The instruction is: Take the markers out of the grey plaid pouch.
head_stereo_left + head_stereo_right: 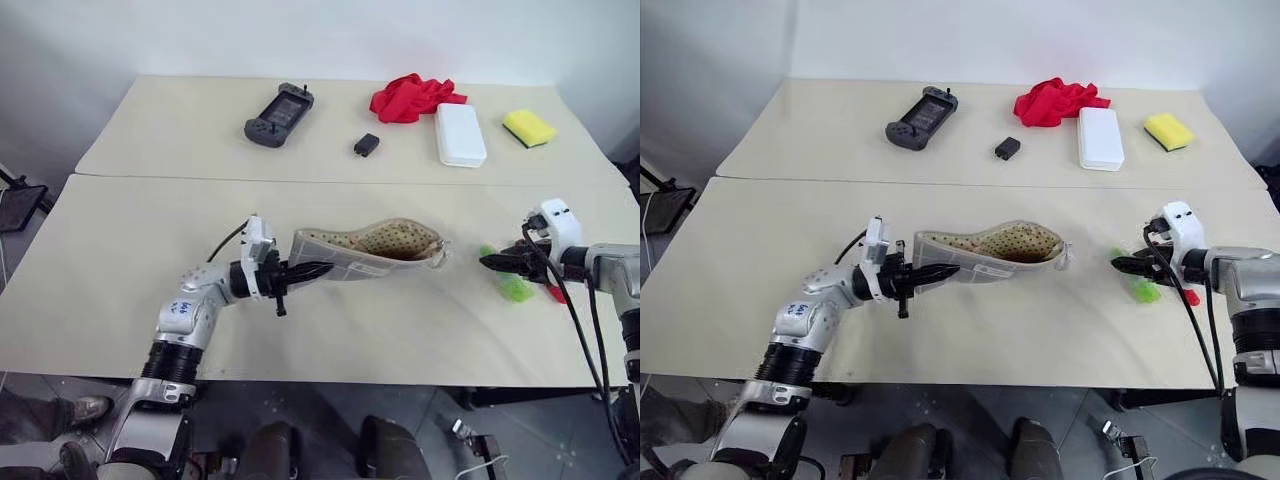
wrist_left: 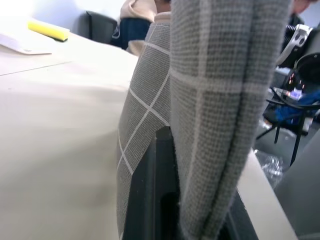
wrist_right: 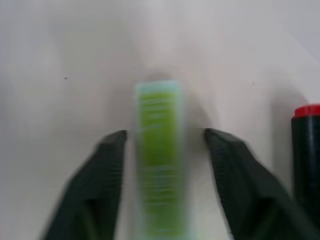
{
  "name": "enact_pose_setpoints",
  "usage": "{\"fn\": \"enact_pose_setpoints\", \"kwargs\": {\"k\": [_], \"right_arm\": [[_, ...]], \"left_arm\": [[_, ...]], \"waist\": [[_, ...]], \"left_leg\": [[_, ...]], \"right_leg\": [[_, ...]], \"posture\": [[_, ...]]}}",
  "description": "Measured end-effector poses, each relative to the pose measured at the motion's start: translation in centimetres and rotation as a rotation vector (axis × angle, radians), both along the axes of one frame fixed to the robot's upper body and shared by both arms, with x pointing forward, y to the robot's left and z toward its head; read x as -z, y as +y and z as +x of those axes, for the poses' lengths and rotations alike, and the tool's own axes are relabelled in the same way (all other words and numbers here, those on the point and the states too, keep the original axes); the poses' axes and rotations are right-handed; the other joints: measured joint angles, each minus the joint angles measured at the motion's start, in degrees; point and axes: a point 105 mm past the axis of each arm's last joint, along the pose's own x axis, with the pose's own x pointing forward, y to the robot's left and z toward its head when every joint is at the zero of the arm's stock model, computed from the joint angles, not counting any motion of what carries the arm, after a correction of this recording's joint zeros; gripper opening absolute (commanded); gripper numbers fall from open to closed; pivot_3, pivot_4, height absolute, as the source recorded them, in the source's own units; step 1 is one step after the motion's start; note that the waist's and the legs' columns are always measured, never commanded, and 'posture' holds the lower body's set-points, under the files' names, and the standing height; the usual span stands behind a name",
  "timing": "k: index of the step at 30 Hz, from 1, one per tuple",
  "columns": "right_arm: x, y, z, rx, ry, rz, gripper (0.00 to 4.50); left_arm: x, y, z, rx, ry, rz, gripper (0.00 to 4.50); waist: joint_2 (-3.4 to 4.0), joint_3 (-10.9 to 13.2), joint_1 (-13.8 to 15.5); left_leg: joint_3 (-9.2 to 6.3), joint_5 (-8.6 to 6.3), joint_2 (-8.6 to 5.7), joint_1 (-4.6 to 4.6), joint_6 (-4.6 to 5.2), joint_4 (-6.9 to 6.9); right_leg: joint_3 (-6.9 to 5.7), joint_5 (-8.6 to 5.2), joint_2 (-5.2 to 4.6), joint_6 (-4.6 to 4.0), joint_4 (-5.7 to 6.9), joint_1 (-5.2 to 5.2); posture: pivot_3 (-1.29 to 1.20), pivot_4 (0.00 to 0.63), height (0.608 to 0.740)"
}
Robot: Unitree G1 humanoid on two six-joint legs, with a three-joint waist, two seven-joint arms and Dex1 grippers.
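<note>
My left gripper (image 1: 308, 269) is shut on the closed end of the grey plaid pouch (image 1: 365, 248) and holds it off the table. The pouch's open mouth faces up and shows a dotted beige lining. In the left wrist view the plaid fabric (image 2: 220, 100) is pinched between the black fingers (image 2: 155, 200). My right gripper (image 1: 492, 262) hovers open at the table's right side. A lime-green marker (image 3: 159, 150) lies between its spread fingers (image 3: 107, 155) without touching them. A black pen with a red cap (image 3: 306, 145) lies close by.
On the far table sit a black game controller (image 1: 278, 115), a small black box (image 1: 366, 145), a red cloth (image 1: 412, 97), a white box (image 1: 460, 134) and a yellow sponge (image 1: 528, 127). A seam (image 1: 300, 180) divides the two tables. Black cables trail from my right wrist.
</note>
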Motion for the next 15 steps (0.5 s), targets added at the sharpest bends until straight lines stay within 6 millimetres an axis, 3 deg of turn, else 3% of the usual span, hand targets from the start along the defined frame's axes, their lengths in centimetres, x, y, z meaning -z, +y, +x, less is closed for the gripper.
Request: {"fn": "enact_pose_setpoints", "kwargs": {"k": [2, 5, 8, 11, 15], "right_arm": [[-1.5, 0.3, 0.2, -0.061, -0.097, -0.008, 4.40], [-4.2, 1.6, -0.5, -0.229, -0.287, 0.036, 4.46], [-7.1, 4.8, -1.9, -0.434, -0.531, 0.139, 4.46], [-6.9, 7.1, -3.0, -0.553, -0.595, 0.139, 4.46], [-5.3, 8.8, -3.8, -0.637, -0.612, 0.103, 4.46]], "left_arm": [[0.0, 0.5, 0.0, 0.000, 0.049, -0.009, 0.00], [-1.3, 1.7, 0.8, -0.037, 0.184, -0.120, 0.00], [-3.1, 4.7, 2.8, -0.161, 0.378, -0.219, 0.00], [-3.3, 8.6, 5.1, -0.373, 0.624, -0.374, 0.00], [-0.9, 10.1, 5.3, -0.508, 0.827, -0.388, 0.00]], "waist": [[0.01, 0.0, -0.1], [-0.03, 0.0, -0.1], [-0.11, 0.1, -0.2], [-0.12, 0.1, -0.3], [-0.14, 0.1, 0.1]], "left_leg": [[-0.01, 0.00, -0.01, 0.00, 0.00, -0.03], [-0.08, 0.00, 0.06, 0.00, 0.00, -0.04], [-0.25, 0.01, 0.06, 0.10, -0.02, -0.02], [-0.31, 0.01, 0.20, 0.15, -0.01, -0.04], [-0.36, 0.01, 0.11, 0.16, -0.01, -0.08]], "right_leg": [[-0.02, 0.00, 0.05, 0.00, -0.01, -0.01], [-0.03, 0.00, 0.07, 0.00, -0.01, 0.00], [0.02, 0.00, 0.10, 0.00, 0.03, 0.06], [0.05, 0.00, 0.07, 0.00, 0.04, 0.09], [0.06, 0.00, 0.02, 0.00, 0.07, 0.10]], "posture": [[0.00, 0.150, 0.740], [0.00, 0.150, 0.740], [0.00, 0.150, 0.740], [0.00, 0.150, 0.740], [0.00, 0.150, 0.740]]}}
